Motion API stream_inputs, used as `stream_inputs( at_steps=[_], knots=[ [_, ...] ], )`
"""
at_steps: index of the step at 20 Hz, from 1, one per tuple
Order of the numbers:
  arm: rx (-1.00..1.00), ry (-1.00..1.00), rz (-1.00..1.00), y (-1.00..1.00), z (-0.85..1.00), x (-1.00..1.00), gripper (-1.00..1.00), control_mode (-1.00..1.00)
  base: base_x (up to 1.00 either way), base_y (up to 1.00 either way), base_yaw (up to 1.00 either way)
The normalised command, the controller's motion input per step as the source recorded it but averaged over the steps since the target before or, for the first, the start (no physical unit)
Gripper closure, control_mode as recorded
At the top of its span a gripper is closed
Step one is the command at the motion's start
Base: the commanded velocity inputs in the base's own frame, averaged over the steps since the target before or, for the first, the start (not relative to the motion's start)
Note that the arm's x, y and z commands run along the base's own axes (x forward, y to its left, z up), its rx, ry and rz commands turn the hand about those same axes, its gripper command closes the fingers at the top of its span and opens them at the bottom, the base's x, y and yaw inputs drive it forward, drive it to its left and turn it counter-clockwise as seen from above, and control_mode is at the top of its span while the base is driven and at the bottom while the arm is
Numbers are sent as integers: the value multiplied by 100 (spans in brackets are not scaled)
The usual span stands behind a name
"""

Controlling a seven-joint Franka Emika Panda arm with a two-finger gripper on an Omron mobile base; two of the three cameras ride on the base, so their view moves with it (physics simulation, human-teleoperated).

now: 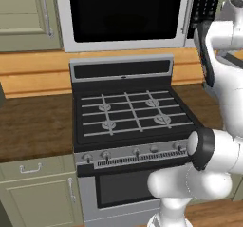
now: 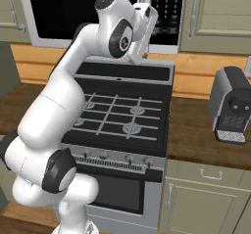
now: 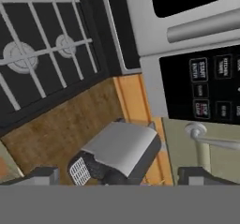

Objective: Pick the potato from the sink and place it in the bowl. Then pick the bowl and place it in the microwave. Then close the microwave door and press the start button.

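Gripper [image 3: 115,176] was seen wide open, nothing held, raised near microwave [image 3: 140,40] keypad [image 3: 206,85]; microwave door [image 1: 124,12] was shut above stove [image 1: 133,114].

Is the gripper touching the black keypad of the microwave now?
Apart. In the hand view, the keypad sits well beyond the two fingertips, with wall and cabinet between. The gripper is open and holds nothing.

A black gas stove [image 1: 133,114] sits between wooden counters [image 1: 33,126]; a grey coffee machine [image 2: 230,105] stands on the right counter.
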Motion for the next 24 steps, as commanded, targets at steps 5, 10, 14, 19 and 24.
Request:
stream_inputs(
  at_steps=[5,10,14,19,24],
  knots=[
    [19,-38,60,4,-6,29,-100,-100,0,0,0],
    [1,-40,41,17,-34,44,-100,-100,0,0,0],
    [5,-25,16,0,5,59,100,-100,0,0,0],
    [8,-5,1,1,29,44,100,-100,0,0,0],
    [9,-4,0,0,15,44,100,-100,0,0,0]
  ],
)
